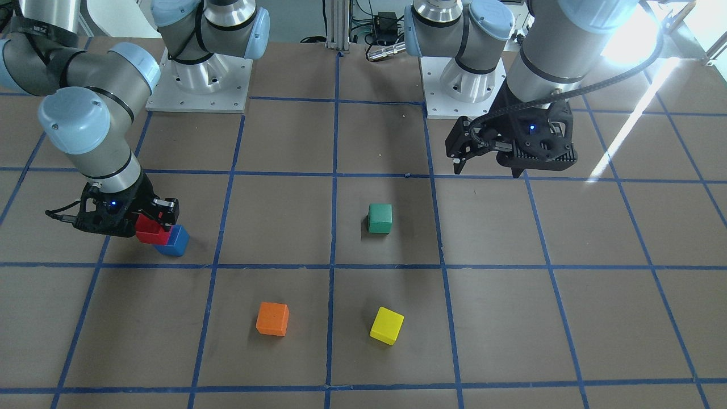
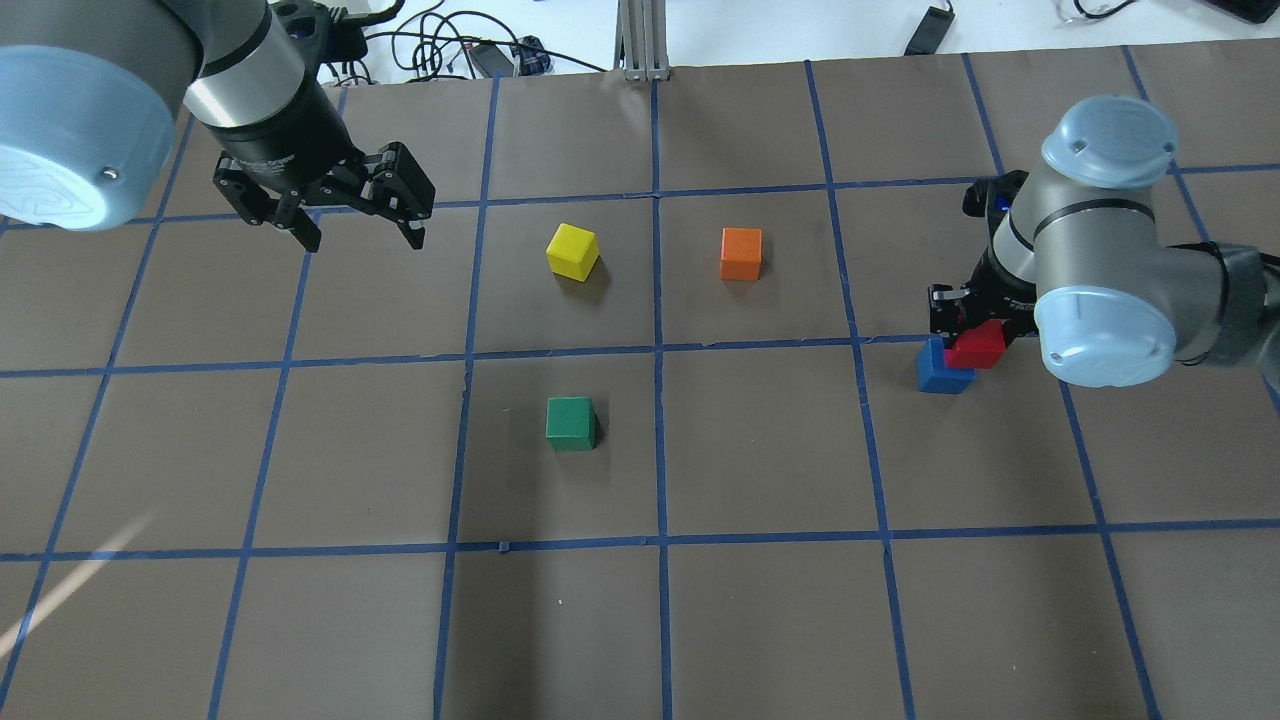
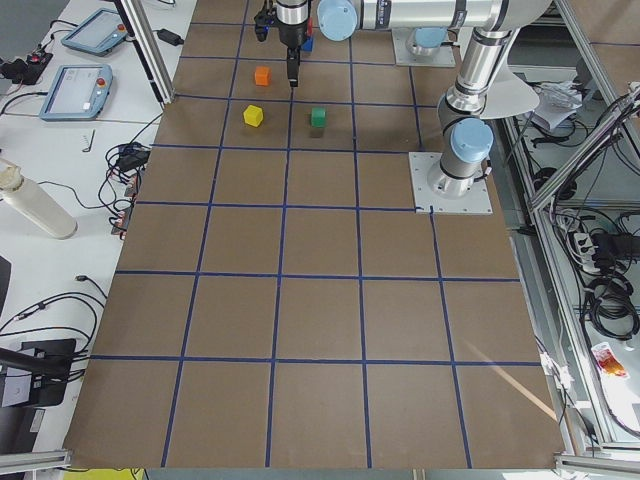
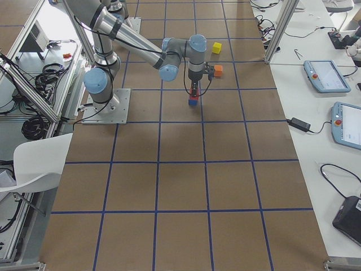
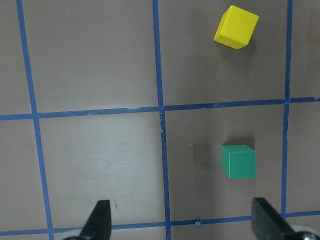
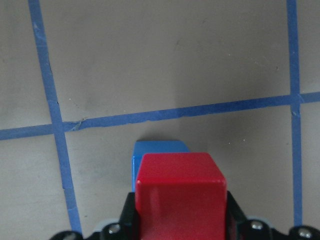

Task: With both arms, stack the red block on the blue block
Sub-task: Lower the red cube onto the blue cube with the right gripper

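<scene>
Right wrist-mounted view: the right claw (image 6: pixel 181 225) is closed on the red block (image 6: pixel 181 195), with one finger against each side face. The blue block (image 6: pixel 159 150) rests on the worktop (image 6: pixel 150 60) directly beneath the claw, offset slightly forward. Whether the two blocks touch cannot be confirmed. The left claw (image 2: pixel 365 240) hangs above the worktop with its jaws spread wide, gripping nothing. The green block (image 5: pixel 239 161) lies ahead of this claw, and the yellow block (image 5: pixel 236 26) lies farther out.
</scene>
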